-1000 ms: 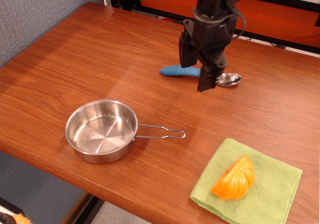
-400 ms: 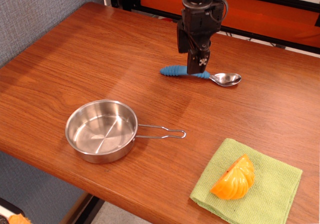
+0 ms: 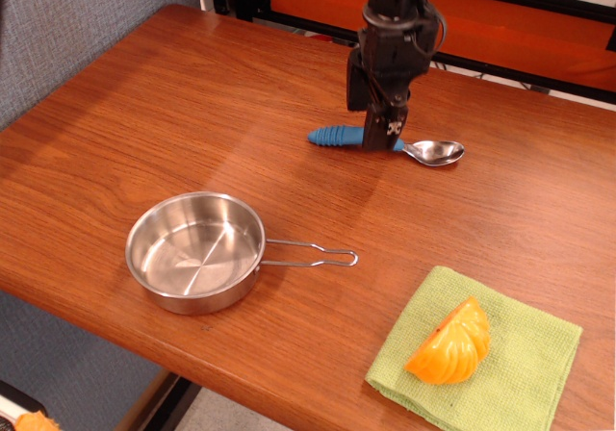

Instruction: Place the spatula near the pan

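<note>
Directly beneath the tool (image 3: 382, 140) lies the spatula (image 3: 339, 137), handle leftward.

One raised camera looks down across the table (image 3: 144, 114) from its near edge.

Table (image 3: 144, 123): wood, reddish-brown, visible grain, satin sheen. Pan (image 3: 195, 250): polished steel, mirror-bright, thin wire handle toward 3 o'clock. Spatula (image 3: 337, 137): ribbed matt blue plastic handle, glossy metal head. Cloth (image 3: 520, 354): green, coarse weave, matt. Orange piece (image 3: 449, 341): smooth, waxy plastic. Gripper (image 3: 380, 140): matt black.
</note>
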Tool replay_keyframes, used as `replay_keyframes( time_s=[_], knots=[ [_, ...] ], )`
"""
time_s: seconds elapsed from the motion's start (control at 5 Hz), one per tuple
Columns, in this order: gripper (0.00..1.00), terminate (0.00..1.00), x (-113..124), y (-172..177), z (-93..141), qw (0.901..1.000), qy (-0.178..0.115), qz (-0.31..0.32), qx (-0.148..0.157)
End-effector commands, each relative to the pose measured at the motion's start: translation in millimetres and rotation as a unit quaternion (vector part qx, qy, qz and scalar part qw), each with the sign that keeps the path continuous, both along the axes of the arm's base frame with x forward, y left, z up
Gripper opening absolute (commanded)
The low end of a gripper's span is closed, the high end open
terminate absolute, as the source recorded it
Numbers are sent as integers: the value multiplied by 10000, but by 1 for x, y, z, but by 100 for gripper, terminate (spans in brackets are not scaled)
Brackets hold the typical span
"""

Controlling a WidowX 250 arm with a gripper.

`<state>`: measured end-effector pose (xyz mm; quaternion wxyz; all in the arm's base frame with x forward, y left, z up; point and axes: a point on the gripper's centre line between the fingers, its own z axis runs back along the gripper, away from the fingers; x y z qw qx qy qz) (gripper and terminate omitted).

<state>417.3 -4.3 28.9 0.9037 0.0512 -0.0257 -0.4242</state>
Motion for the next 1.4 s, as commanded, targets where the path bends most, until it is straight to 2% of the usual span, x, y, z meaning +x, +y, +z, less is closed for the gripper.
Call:
replay_keyframes(
  time_s=[0.0, 0.4, 0.6, 0.8, 1.0, 1.2],
  knots=[
    [100, 0, 10, -15, 4, 9993, -364, 83, -62],
    [100, 0, 6, -13, -5, 9996, -217, 146, -44],
    [0, 0, 5, -10, -5, 9994, -261, 217, -61],
    [0, 0, 6, -5, 1, 9986, -339, 393, -70],
    [0, 0, 6, 3, 9, 9964, -486, 692, 87],
    [0, 0, 11, 20, 23, 9841, -586, 1676, 110]
  ],
)
